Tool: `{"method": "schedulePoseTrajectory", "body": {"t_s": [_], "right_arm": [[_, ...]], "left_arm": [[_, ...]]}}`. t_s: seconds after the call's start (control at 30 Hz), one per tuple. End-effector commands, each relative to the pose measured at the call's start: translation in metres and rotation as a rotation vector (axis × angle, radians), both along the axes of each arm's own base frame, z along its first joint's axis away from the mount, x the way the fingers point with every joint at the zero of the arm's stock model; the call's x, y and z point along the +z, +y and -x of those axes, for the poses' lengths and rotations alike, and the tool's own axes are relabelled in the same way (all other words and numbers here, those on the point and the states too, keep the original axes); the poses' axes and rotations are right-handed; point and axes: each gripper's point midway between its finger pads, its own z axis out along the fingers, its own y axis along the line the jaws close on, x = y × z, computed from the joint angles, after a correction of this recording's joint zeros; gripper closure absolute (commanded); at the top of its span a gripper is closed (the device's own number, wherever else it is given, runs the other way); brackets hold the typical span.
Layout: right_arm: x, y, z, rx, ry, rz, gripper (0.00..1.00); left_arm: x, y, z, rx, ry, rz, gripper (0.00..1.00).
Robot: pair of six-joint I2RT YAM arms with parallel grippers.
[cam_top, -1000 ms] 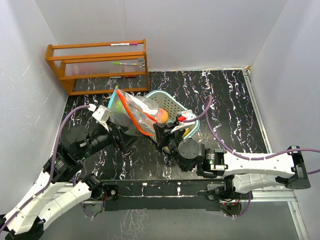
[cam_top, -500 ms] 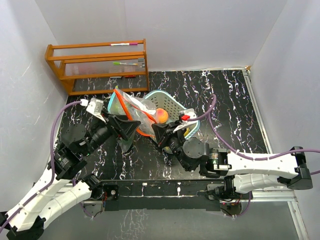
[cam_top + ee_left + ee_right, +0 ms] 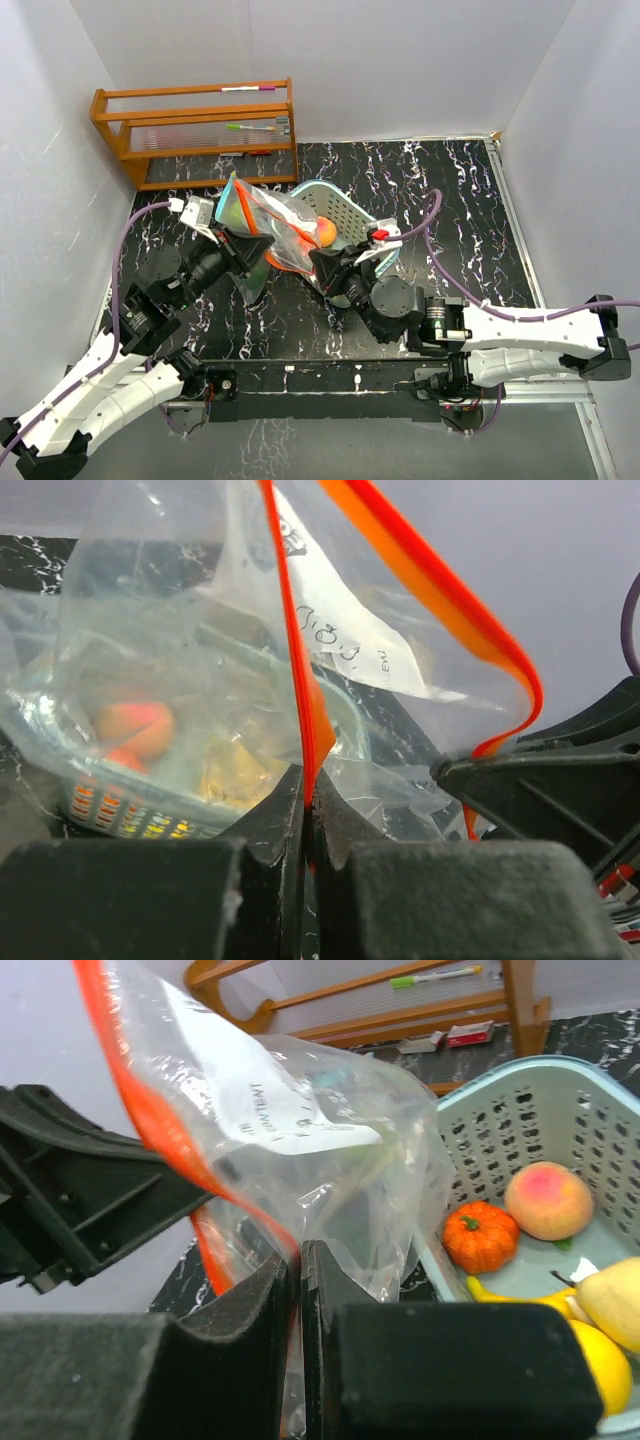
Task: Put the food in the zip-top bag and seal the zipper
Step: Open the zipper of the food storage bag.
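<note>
Zip-top bag (image 3: 272, 222): held up off the black marbled table (image 3: 450, 200) at centre-left of the overhead view, stretched between the two claws.

Left claw (image 3: 305, 792): bottom centre of its own wrist view, clamped tight on the bag's orange zipper strip (image 3: 312, 725), with no gap between the jaws.

Right claw (image 3: 298, 1260): bottom centre of its own wrist view, closed on the orange zipper strip at the bag's mouth, jaws almost touching with the strip pinched between.

Bag mouth: unsealed, with the strip running as two separate orange lines up the left wrist view. White printed label on the film, upper middle of both wrist views. Orange shape seen through the film at left of the left wrist view; inside the bag or behind it, cannot tell.

Food (image 3: 325, 232): lying in the pale teal basket (image 3: 520, 1100) just behind the bag, right side of the right wrist view. Orange pumpkin (image 3: 480, 1238) and peach (image 3: 548, 1200) near each other at centre right. Pear (image 3: 612, 1300) and lemon (image 3: 600, 1365) at the lower right edge. Banana (image 3: 510, 1295) between pumpkin and pear.

Farthest back: wooden rack (image 3: 190, 93) at upper left of the overhead view, against the rear wall, with a green marker (image 3: 250, 127) on it.
</note>
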Motion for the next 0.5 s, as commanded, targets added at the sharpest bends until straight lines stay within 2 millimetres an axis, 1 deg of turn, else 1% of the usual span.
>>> {"method": "schedulePoseTrajectory", "body": {"t_s": [0.0, 0.03, 0.07, 0.13, 0.17, 0.23, 0.3, 0.47], "right_arm": [[-0.002, -0.029, -0.009, -0.119, 0.050, 0.006, 0.83], [-0.006, -0.032, -0.010, -0.134, 0.057, 0.043, 0.76], [-0.012, -0.035, -0.011, -0.147, 0.060, 0.099, 0.67], [-0.012, -0.032, -0.010, -0.136, 0.056, 0.155, 0.56], [-0.010, -0.028, -0.009, -0.115, 0.040, 0.184, 0.53], [0.002, -0.013, -0.006, -0.047, -0.013, 0.216, 0.49], [0.014, 0.002, -0.002, 0.022, -0.062, 0.241, 0.48], [0.041, 0.039, 0.008, 0.158, -0.157, 0.283, 0.46]], "left_arm": [[0.025, 0.023, 0.004, 0.069, -0.068, -0.029, 1.00], [0.026, 0.029, 0.004, 0.088, -0.069, -0.055, 1.00], [0.030, 0.034, 0.006, 0.100, -0.072, -0.078, 1.00], [0.031, 0.040, 0.007, 0.108, -0.060, -0.140, 1.00], [0.028, 0.041, 0.007, 0.109, -0.044, -0.173, 1.00], [0.027, 0.043, 0.007, 0.108, -0.016, -0.227, 1.00], [0.023, 0.044, 0.005, 0.113, 0.026, -0.281, 1.00], [0.003, 0.041, -0.001, 0.098, 0.115, -0.397, 1.00]]}}
